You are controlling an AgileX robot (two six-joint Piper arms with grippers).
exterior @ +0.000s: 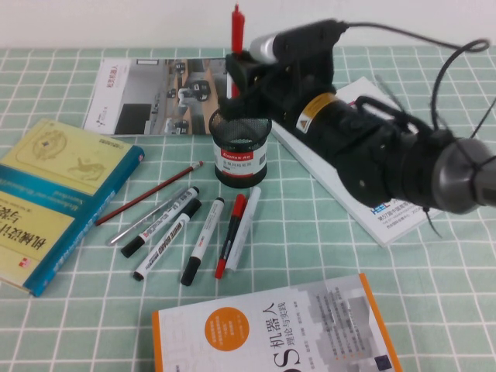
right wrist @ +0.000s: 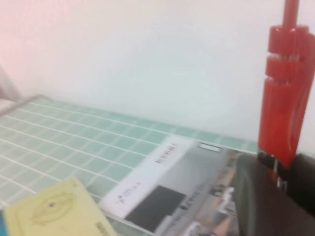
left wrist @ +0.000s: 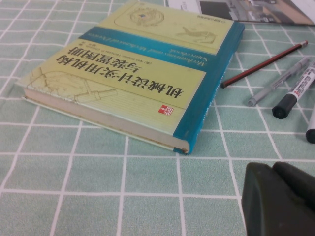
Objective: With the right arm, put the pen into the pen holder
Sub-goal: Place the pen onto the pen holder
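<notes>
The red pen [exterior: 236,39] stands upright, held in my right gripper [exterior: 239,77], which is shut on it just behind and above the rim of the black mesh pen holder [exterior: 240,147]. In the right wrist view the pen [right wrist: 283,93] rises from between the dark fingers [right wrist: 256,196]. The pen's lower part is hidden by the gripper. My left gripper [left wrist: 280,196] shows only in the left wrist view, low over the green cloth, its fingers together and empty.
Several markers [exterior: 203,232], a grey pen and a red pencil [exterior: 147,194] lie in front of the holder. A yellow-and-blue book [exterior: 54,194] lies left, a brochure [exterior: 155,97] behind, a white book [exterior: 364,186] under my right arm, an orange book [exterior: 271,333] in front.
</notes>
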